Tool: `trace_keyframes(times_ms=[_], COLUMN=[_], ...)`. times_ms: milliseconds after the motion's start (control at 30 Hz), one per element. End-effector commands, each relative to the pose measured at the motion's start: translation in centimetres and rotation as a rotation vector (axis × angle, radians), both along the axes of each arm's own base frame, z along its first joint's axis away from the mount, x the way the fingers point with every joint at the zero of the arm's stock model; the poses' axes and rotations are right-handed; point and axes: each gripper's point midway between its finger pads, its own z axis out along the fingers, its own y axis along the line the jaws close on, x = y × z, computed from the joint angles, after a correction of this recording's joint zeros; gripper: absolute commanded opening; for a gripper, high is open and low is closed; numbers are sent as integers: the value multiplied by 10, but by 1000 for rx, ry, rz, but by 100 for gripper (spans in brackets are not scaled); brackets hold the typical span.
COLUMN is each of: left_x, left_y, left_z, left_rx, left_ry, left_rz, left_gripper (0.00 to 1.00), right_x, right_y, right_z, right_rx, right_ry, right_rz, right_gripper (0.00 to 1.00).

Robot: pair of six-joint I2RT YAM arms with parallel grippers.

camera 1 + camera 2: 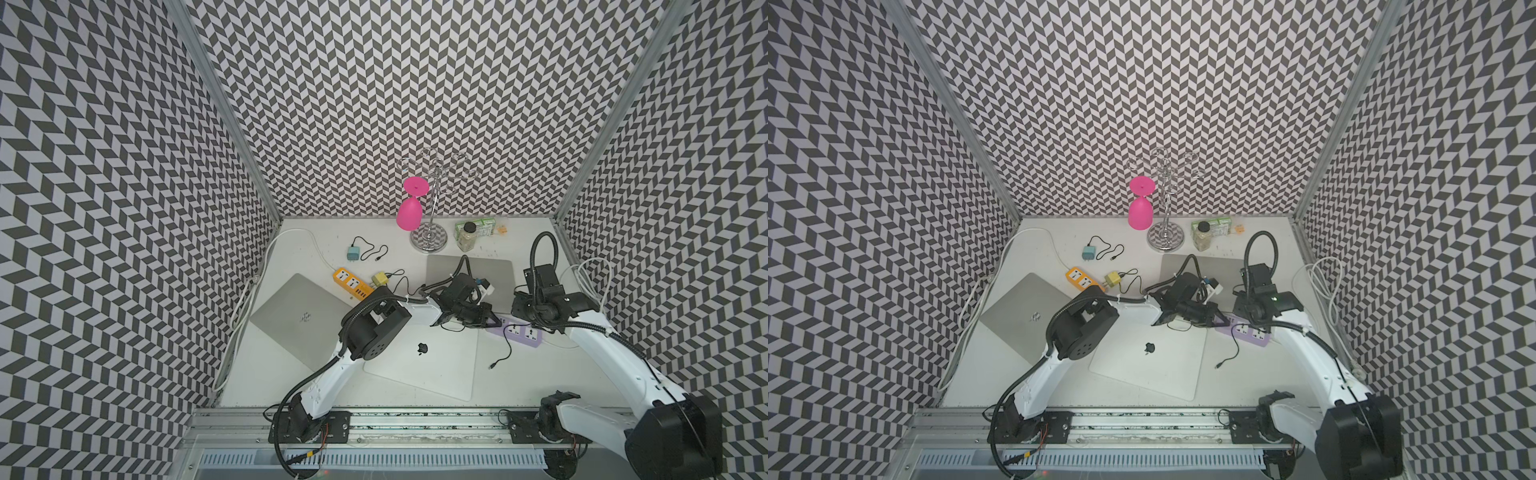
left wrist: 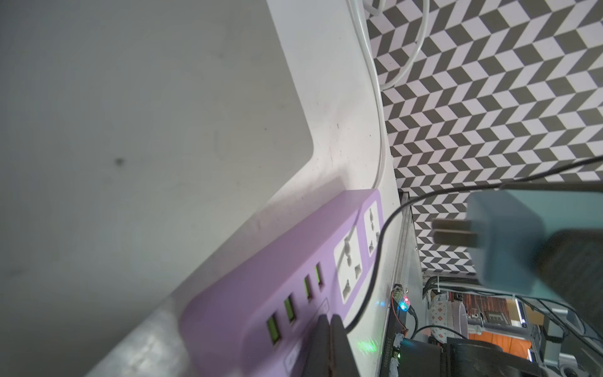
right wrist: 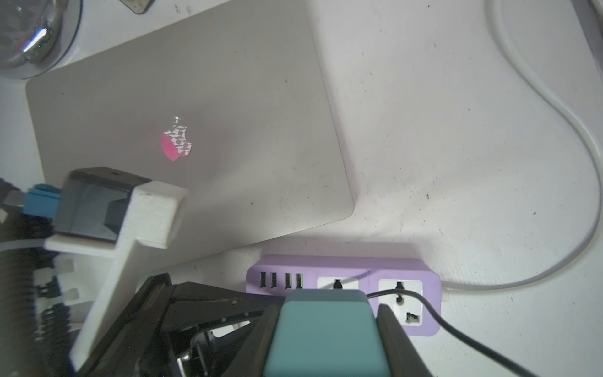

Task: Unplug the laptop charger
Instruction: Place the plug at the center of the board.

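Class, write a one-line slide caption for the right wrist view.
Right pincer gripping the teal charger, unplugged, over the purple power strip beside a closed silver laptop.

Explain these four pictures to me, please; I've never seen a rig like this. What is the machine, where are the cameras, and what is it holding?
Two white robot arms stand at the near edge of a white table. Each ends in a two-fingered gripper. Two pictures look down from overhead and are nearly alike. The other two come from cameras on the arms' wrists.

On the table lie three closed silver laptops, a purple power strip and an orange power strip. At the back, a pink wine glass hangs on a chrome glass rack.

The left gripper is shut and seems to rest on the purple strip's end. The right gripper holds a blue-green charger cube. Its prongs are in the air, out of the strip.
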Motion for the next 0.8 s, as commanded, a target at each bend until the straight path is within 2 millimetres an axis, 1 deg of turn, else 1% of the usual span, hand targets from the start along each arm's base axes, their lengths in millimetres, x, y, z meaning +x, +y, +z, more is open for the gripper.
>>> trace_keyframes(times_ms=[0, 133, 233, 333, 433, 567, 633, 733, 767], left_x=[15, 24, 28, 29, 30, 30, 29, 26, 24], left_y=[12, 24, 35, 44, 52, 56, 59, 62, 63], left_z=[27, 46, 50, 51, 53, 63, 68, 73, 73], left_rx=[-6, -26, -27, -23, -21, -38, -46, -53, -56], left_ry=[6, -9, -11, -14, -18, -31, -40, -46, -46], left_rz=[53, 78, 97, 104, 109, 110, 110, 106, 104], left_gripper=[0, 0, 0, 0, 0, 0, 0, 0, 0], right_x=[12, 20, 26, 34, 44, 54, 58, 67, 68], right_y=[-11, -23, -36, -51, -65, -76, -80, -79, -80], right_z=[30, 47, 51, 49, 43, 32, 25, 13, 5], right_rx=[-39, -87, -113, -129, -140, -146, -128, -78, -72], right_ry=[-96, -157, -156, -139, -103, -10, 27, 86, 129], right_rz=[-43, -71, -96, -115, -120, -109, -105, -88, -80], right_gripper=[28, 28, 28, 29, 29, 29, 29, 30, 30])
